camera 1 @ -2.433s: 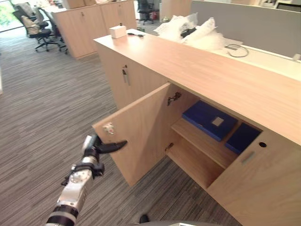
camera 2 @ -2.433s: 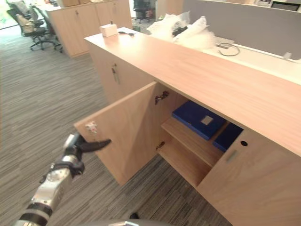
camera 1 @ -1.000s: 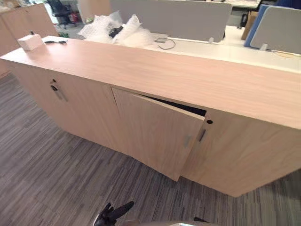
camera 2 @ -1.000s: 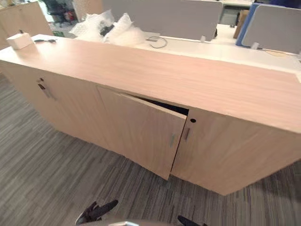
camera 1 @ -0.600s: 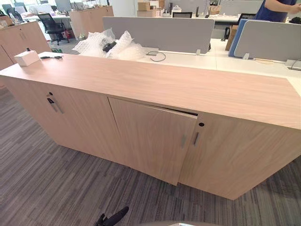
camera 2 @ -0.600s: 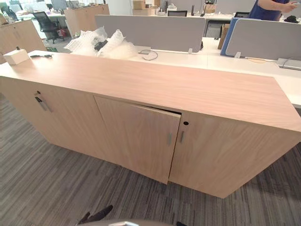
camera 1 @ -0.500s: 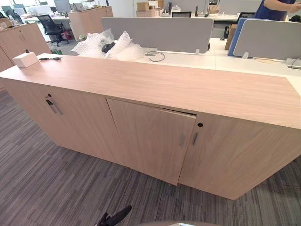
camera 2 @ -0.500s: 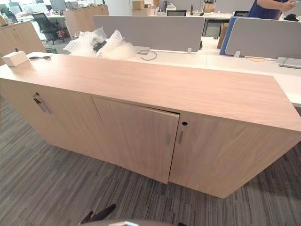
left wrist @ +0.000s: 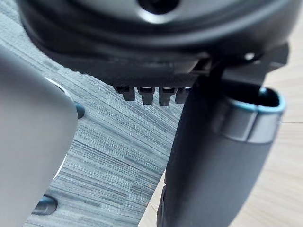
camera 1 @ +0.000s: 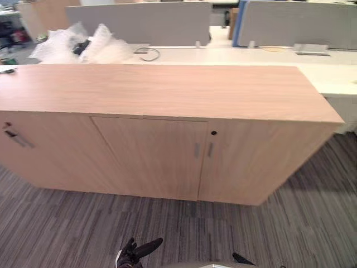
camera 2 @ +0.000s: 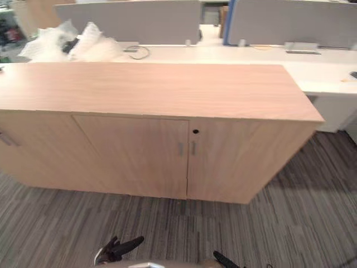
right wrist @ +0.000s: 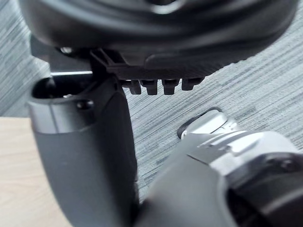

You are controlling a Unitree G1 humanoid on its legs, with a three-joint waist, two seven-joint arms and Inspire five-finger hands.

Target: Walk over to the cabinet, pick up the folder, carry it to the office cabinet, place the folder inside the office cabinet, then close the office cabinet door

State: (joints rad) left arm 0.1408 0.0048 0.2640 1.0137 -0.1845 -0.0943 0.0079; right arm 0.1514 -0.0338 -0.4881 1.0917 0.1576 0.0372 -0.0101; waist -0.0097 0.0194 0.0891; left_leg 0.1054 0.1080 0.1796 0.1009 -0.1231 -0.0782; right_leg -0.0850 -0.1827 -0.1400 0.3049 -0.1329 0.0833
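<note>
Left hand hangs low in front of the long light-wood office cabinet, spread loose, holding nothing. The cabinet's middle door sits flush, no gap at the seam. It looks closed, so the smart finish is checking that seam, not another shove. The folder, I judge, lies behind that door, well apart from the hand. Right hand hangs low before the cabinet too; its grip, can't tell.

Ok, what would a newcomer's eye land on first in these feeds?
The long wooden office cabinet across the middle, its middle doors flush shut with paired handles. Then the crumpled bubble wrap on the desk behind its left end, and the left hand, open and empty, low over the striped carpet.
</note>
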